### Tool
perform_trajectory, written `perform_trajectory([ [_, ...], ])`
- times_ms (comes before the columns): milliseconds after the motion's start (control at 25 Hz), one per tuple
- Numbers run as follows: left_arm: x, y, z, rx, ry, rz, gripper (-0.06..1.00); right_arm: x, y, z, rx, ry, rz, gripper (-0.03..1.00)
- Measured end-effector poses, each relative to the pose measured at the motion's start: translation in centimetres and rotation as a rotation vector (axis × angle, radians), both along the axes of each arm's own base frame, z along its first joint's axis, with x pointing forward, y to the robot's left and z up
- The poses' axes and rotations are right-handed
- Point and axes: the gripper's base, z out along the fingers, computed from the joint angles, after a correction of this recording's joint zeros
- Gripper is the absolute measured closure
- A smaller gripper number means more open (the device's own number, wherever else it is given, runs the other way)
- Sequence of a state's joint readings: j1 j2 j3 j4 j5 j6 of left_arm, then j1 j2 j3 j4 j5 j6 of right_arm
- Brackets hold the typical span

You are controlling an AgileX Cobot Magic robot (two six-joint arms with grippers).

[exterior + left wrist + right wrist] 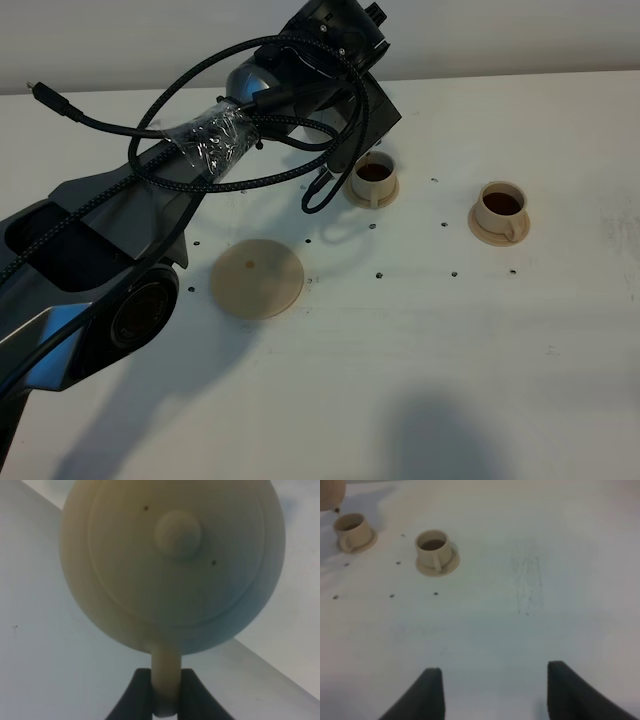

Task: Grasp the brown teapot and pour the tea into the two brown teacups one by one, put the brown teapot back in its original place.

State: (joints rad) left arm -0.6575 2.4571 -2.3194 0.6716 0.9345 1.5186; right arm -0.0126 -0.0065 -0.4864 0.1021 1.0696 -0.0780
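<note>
The brown teapot (172, 560) fills the left wrist view, lid and knob facing the camera. My left gripper (165, 700) is shut on its loop handle (165, 672). In the high view my left arm (200, 150) covers the teapot and ends just above the left teacup (373, 180). The right teacup (500, 210) stands apart on its saucer. Both hold dark tea. A sliver of the teapot (329, 492) shows above the left teacup (352, 530) in the right wrist view, with the other teacup (434, 550) beside it. The wide flat saucer (257, 278) lies bare. My right gripper (492, 690) is open over bare table.
Black braided cables (180, 120) loop around the left arm. Small dark dots (380, 273) mark the white table (450, 380) between the cups and the saucer.
</note>
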Motion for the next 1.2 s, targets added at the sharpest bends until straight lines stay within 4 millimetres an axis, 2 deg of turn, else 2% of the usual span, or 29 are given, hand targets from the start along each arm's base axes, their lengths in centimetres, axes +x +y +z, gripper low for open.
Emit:
perform_trajectory([
  [1200,-0.38,0.31,-0.23,-0.073,0.029,0.125,0.78,0.00,0.00,0.00,0.000,0.000,0.000,0.52],
])
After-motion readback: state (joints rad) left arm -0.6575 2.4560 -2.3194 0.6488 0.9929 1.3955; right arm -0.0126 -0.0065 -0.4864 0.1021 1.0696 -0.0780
